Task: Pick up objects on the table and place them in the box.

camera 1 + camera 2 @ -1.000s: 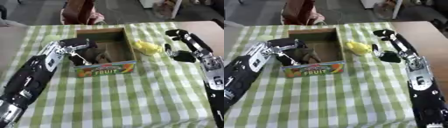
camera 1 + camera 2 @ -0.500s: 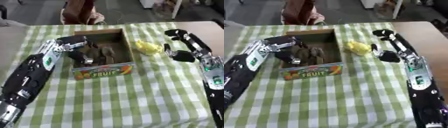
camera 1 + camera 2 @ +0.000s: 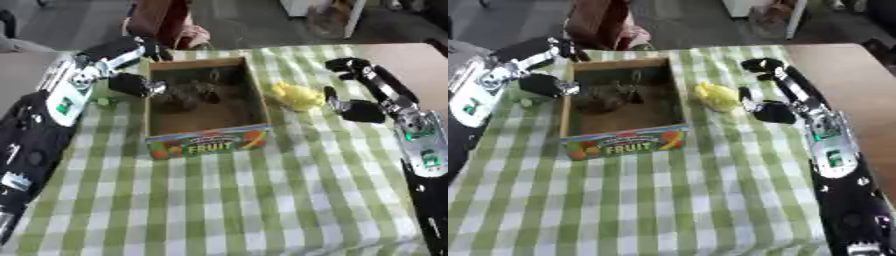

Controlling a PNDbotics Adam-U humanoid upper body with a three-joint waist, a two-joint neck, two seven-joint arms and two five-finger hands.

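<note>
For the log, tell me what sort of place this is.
Probably an indoor room set up for a tabletop sorting task: a table under a green-and-white checked cloth, a cardboard box printed FRUIT, a yellow object beside it, and a floor with a brown bag and other things on it beyond.

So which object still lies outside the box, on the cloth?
The yellow object, lying on the checked cloth right of the box, beside the right hand. The dark objects are inside the box.

The left arm entered from the lower left, forearm angled up and inward. The left hand [image 3: 122,67] was raised, fingers extended far-right, thumb curled below, holding nothing visible. The right arm entered from the lower right. The right hand [image 3: 354,92] was open, fingers arched inward above, thumb spread below.
</note>
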